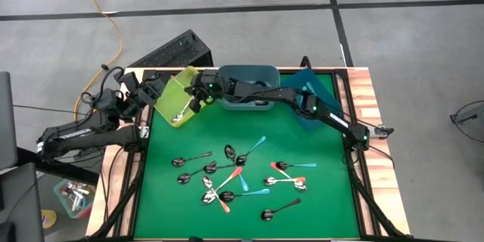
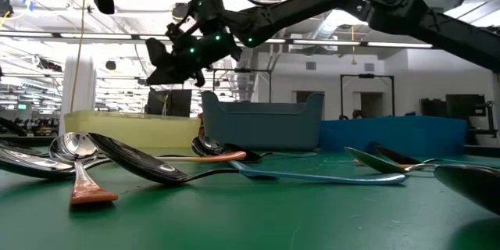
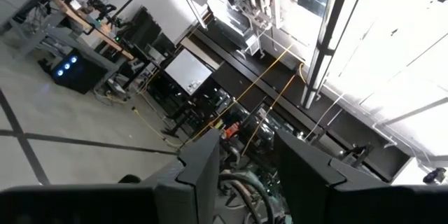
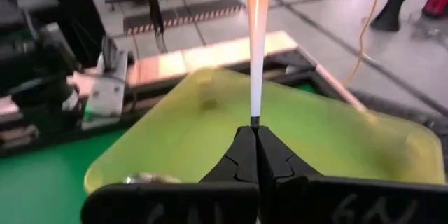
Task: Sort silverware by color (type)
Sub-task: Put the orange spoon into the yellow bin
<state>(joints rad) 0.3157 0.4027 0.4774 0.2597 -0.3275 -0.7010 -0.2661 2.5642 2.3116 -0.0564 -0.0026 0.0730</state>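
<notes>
The right end effector (image 4: 253,143) is clenched on an orange-handled spoon (image 4: 256,38), its slim handle fading from orange to pale near the fingertips, above the yellow-green bin (image 4: 329,140). More spoons (image 1: 240,175), orange, teal and dark-handled with shiny bowls, lie scattered on the green tabletop (image 1: 325,197). The left end effector (image 3: 241,175) waits half-open beside the bin.
</notes>
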